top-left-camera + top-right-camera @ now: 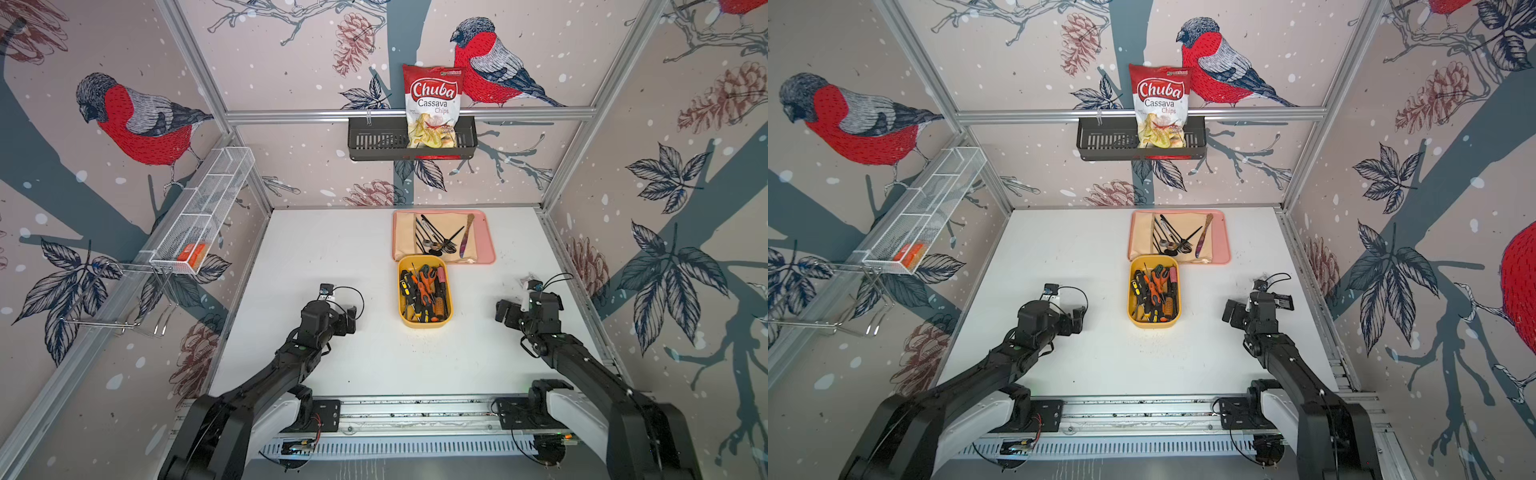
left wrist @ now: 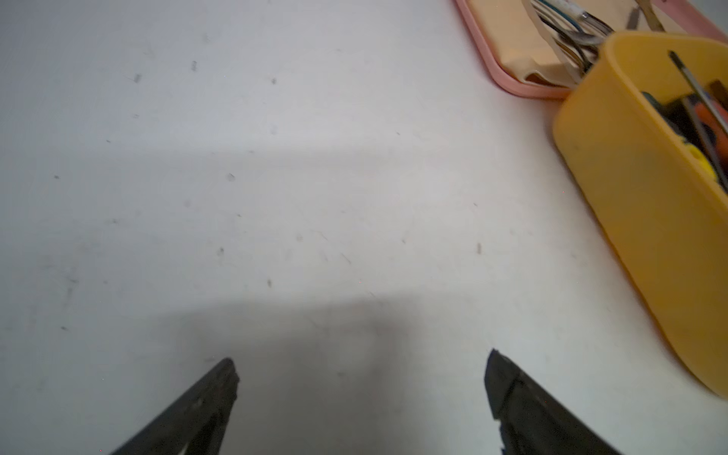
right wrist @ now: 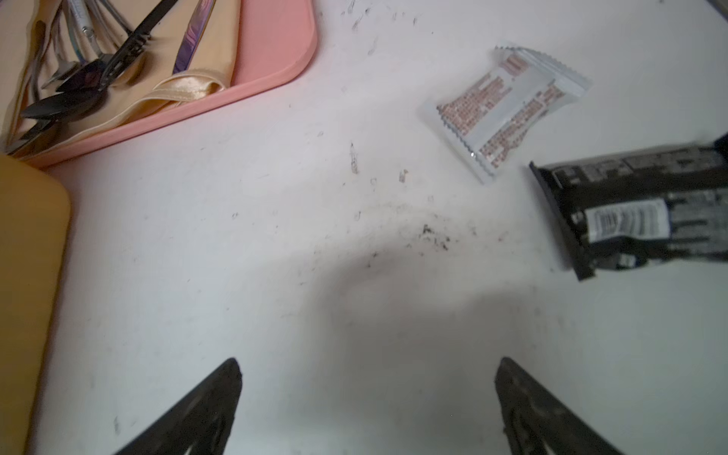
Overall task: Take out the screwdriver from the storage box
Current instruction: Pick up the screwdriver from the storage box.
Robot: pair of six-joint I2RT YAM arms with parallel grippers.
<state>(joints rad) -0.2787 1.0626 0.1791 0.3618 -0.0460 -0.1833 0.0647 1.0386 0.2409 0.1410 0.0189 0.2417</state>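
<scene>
Scene status:

1. The storage box (image 1: 424,324), a yellow tub with low walls, stands on the white worktop (image 1: 332,249) near its centre, between the two arms. Its far end sits just beside the near edge of the pink tray (image 1: 486,241); whether they touch cannot be told.
2. The screwdrivers (image 1: 422,291) lie inside the storage box, packed together lengthwise, with orange, black and yellow handles. One thin shaft leans up over the rim in the left wrist view.
3. The left fingers (image 2: 197,417) are spread wide and released, holding nothing. They hover over bare worktop to the left of the storage box, clear of its wall (image 2: 630,197).
4. The right fingers (image 3: 197,421) are likewise spread wide and empty, over bare worktop to the right of the box.
5. The tray carries a beige cloth (image 3: 205,47) with dark cutlery (image 3: 78,90) on it.
6. A white packet (image 3: 504,106) and a black packet (image 3: 638,212) lie on the worktop near the right arm.
</scene>
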